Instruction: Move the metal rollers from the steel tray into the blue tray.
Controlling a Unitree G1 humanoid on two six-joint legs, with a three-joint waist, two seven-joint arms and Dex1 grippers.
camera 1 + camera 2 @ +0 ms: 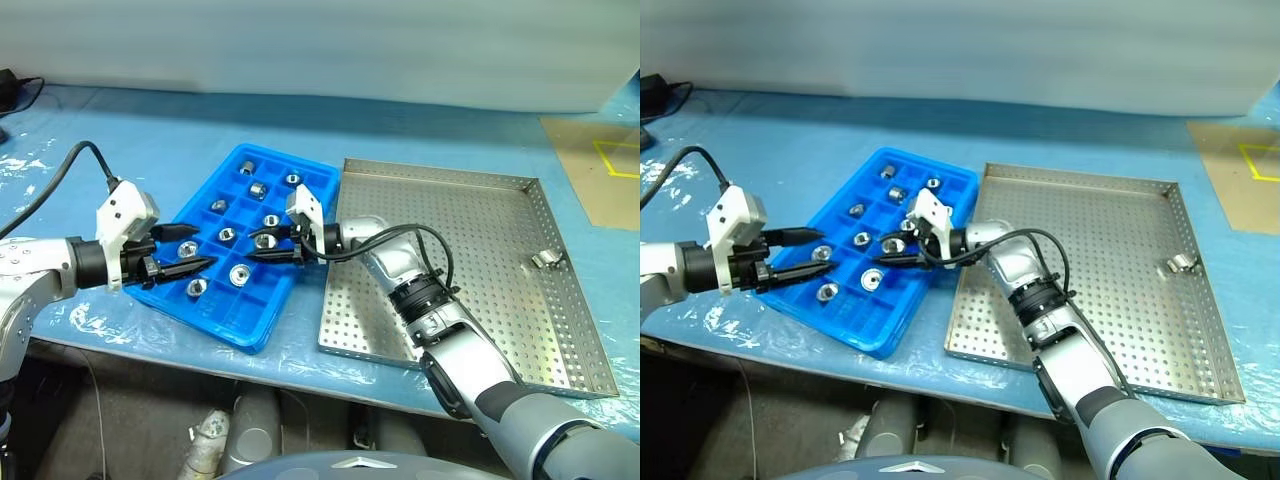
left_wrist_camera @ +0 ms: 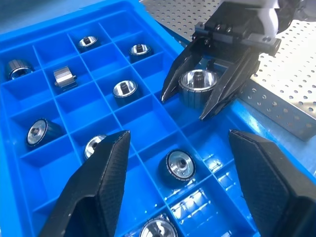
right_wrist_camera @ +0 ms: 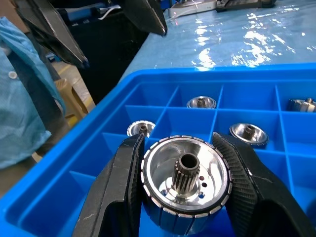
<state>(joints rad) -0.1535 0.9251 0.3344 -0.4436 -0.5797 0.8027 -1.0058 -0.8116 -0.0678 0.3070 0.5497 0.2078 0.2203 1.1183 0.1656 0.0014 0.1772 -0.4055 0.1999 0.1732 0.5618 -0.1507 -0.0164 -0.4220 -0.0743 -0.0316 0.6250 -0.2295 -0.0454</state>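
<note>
Your left end effector [image 1: 190, 250] sits at the left near corner of the blue tray [image 1: 300, 180], its two black fingers [image 2: 98, 187] spread apart and holding nothing. The blue tray lies angled on the desk [image 1: 150, 130], left of the steel tray and touching it at its far right corner. You have about nine metal rollers [image 1: 239, 274] lying in separate compartments there. Your right end effector [image 1: 262, 250] reaches across from the right and hangs over the tray's right-hand compartments, fingers clamped on one ribbed roller [image 3: 185, 182] with a toothed hub. The steel tray [image 1: 480, 300] is to the right, its perforated floor carrying one small metal piece [image 1: 546, 260] near its right rim; whether that piece is a roller you cannot tell.
</note>
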